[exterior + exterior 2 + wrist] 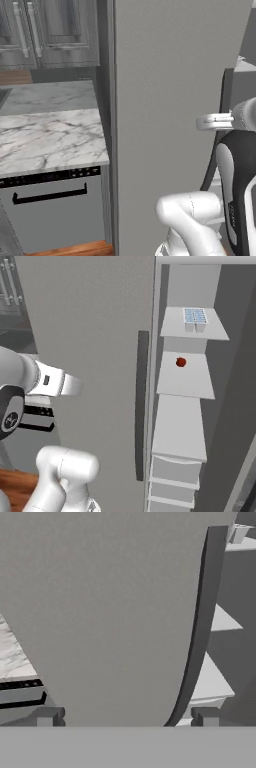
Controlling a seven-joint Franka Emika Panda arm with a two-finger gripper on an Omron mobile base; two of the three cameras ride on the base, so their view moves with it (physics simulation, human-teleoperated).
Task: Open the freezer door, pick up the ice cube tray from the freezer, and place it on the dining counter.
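A white marble tabletop (47,137) with grey veins runs along the left, above a grey dishwasher front (55,212) with a black horizontal handle (49,195) and a dark control strip. Behind it hang panelled grey cabinet doors (47,32) with pale bar handles. A strip of reddish wooden floor (75,248) shows below the dishwasher. The light is flat and even, without strong shadows.

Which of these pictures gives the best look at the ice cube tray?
The right base view: the ice cube tray sits in plain sight on the top freezer shelf. In the left base view and the hand view, I cannot make out the tray.
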